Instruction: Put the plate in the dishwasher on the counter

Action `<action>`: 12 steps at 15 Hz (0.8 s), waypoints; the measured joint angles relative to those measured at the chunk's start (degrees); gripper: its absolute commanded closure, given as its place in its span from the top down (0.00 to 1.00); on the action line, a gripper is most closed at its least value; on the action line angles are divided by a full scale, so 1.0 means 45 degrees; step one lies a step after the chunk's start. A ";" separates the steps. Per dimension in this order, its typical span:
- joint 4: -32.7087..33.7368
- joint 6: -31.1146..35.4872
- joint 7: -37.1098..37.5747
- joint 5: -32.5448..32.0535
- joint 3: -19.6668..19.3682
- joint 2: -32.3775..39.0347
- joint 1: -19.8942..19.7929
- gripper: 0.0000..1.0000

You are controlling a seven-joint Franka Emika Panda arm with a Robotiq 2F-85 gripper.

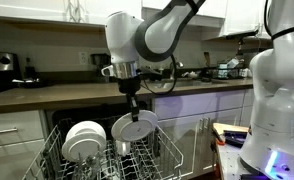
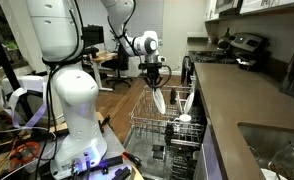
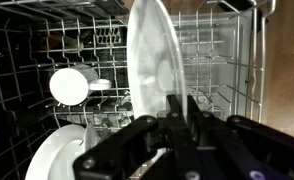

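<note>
The claw grips the plate by its upper rim, on edge over the dishwasher rack; it looks stiff, slick and breakable, so that rim hold suits.

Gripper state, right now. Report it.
The gripper is shut on the plate, holding it on edge over the dishwasher rack.
</note>
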 measured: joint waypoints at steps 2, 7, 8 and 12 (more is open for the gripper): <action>0.0207 -0.0321 0.0569 -0.0772 0.0005 -0.0082 0.0161 0.07; 0.0756 -0.1288 0.1757 -0.2181 0.0074 -0.0152 0.0556 0.07; 0.0854 -0.1477 0.1944 -0.2389 0.0086 -0.0152 0.0632 0.07; 0.1237 -0.2211 0.2644 -0.3141 0.0179 -0.0153 0.0845 0.07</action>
